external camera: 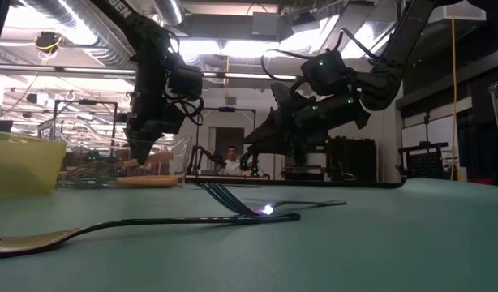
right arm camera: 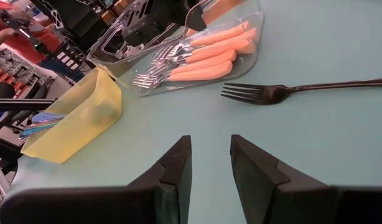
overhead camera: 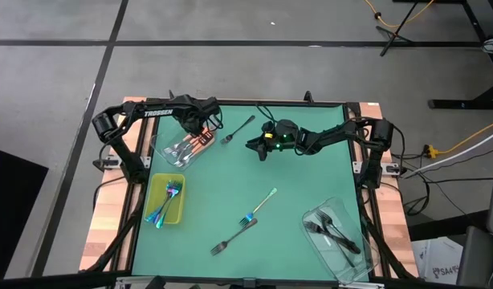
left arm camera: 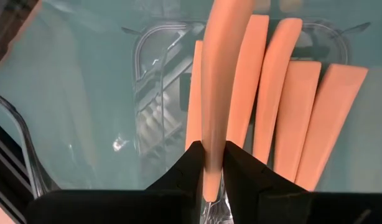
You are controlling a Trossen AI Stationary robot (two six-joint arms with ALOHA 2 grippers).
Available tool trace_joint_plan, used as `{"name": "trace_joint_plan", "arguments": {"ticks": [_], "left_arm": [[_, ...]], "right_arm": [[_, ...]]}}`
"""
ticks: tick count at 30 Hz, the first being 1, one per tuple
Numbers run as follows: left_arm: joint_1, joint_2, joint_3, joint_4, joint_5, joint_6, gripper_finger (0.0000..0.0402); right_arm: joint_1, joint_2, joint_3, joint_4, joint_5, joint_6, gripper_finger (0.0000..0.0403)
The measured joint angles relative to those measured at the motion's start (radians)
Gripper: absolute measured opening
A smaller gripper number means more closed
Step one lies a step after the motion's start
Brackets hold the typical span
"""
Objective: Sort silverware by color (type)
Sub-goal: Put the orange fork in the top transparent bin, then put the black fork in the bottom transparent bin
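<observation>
My left gripper (overhead camera: 193, 127) stands over the clear tub (overhead camera: 181, 149) at the table's far left, shut on one orange-handled fork (left arm camera: 213, 87). Several more orange-handled forks (left arm camera: 290, 99) lie flat in that tub. My right gripper (right arm camera: 211, 163) hovers open near the far middle of the table, with nothing between its fingers. Just beyond it a dark fork (right arm camera: 303, 91) lies flat on the mat. An iridescent fork (overhead camera: 258, 206) and another dark fork (overhead camera: 230, 239) lie nearer the front. My left gripper pinches the orange handle (left arm camera: 212, 163) between its two fingers (left arm camera: 244, 169), coming from above and pointing steeply down. The handle runs on past the fingertips toward the tub. A bit of silver shows back between the fingers. Whether the handle's far end touches the tub, I cannot tell.
A yellow-green tray (overhead camera: 154, 210) with iridescent forks sits at the left edge. A second clear tub (overhead camera: 320, 215) with dark forks stands at the near right corner. Open green mat lies in the middle. A person shows in the room behind.
</observation>
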Motion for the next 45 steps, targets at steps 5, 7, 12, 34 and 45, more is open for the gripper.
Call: {"name": "trace_joint_plan", "arguments": {"ticks": [5,7,12,34,45], "left_arm": [[0.0,0.0,0.0,0.001,0.0,-0.001,0.0044],[0.0,0.0,0.0,0.001,0.0,-0.001,0.0044],[0.0,0.0,0.0,0.001,0.0,-0.001,0.0044],[0.0,0.0,0.0,0.031,-0.006,-0.005,0.0108],[0.0,0.0,0.0,0.031,-0.005,-0.005,0.0109]], "right_arm": [[0.0,0.0,0.0,0.0,0.0,0.0,0.0099],[0.0,0.0,0.0,0.0,0.0,0.0,0.0099],[0.0,0.0,0.0,0.0,0.0,0.0,0.0099],[0.0,0.0,0.0,0.0,0.0,0.0,0.0099],[0.0,0.0,0.0,0.0,0.0,0.0,0.0099]]}}
